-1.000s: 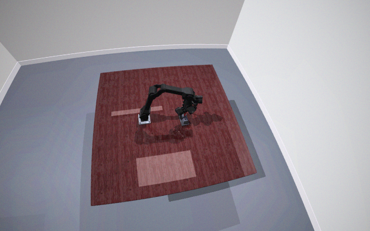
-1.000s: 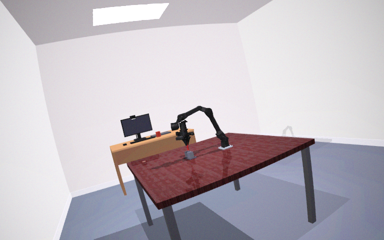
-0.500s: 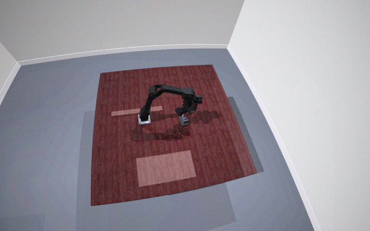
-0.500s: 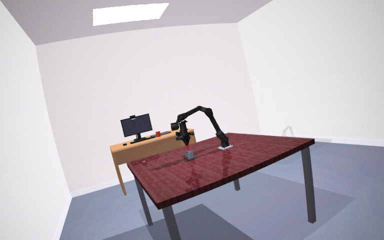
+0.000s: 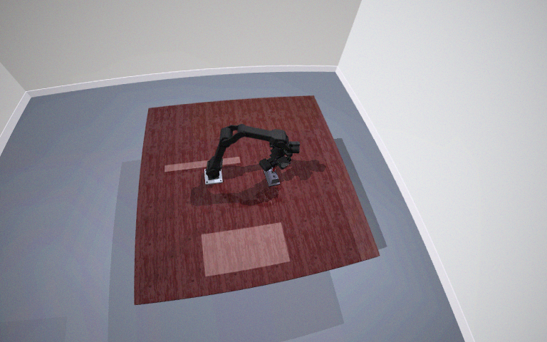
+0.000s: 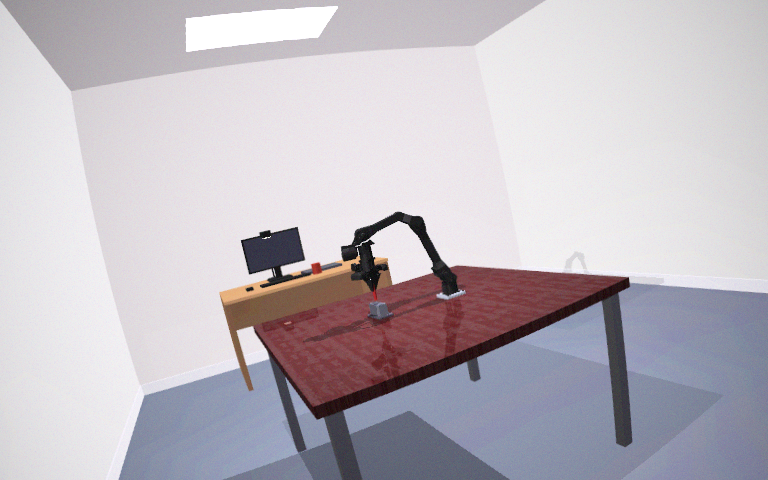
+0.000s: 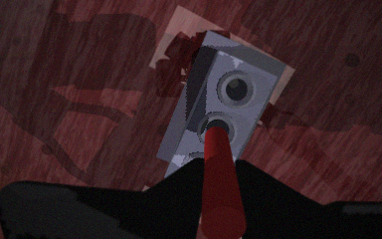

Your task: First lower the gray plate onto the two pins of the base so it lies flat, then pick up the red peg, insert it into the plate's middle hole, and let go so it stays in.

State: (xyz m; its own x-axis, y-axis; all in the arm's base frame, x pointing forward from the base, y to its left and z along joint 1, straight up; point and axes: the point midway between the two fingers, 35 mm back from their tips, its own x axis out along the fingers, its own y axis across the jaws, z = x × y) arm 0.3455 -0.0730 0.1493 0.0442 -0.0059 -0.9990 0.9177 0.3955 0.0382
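The gripper (image 5: 274,165) (image 6: 373,289) (image 7: 219,161) is shut on the red peg (image 5: 273,169) (image 6: 374,295) (image 7: 219,184), which points down, close to upright. The gray plate (image 5: 275,180) (image 7: 261,80) looks flat on top of the gray base (image 6: 387,315) (image 7: 173,134), whose wider foot shows around it. In the wrist view the peg's lower tip is at the plate's middle hole (image 7: 214,122) and covers part of it. Whether the tip is just above the hole or slightly in it is unclear. One end hole (image 7: 237,90) is open to view; the other is mostly hidden by the fingers.
The arm's white mounting plate (image 5: 209,182) (image 6: 441,296) is bolted to the dark red table (image 5: 323,225) (image 6: 509,316). A wooden desk (image 6: 271,308) with a monitor (image 6: 272,250) and a red mug (image 6: 316,268) stands behind the table.
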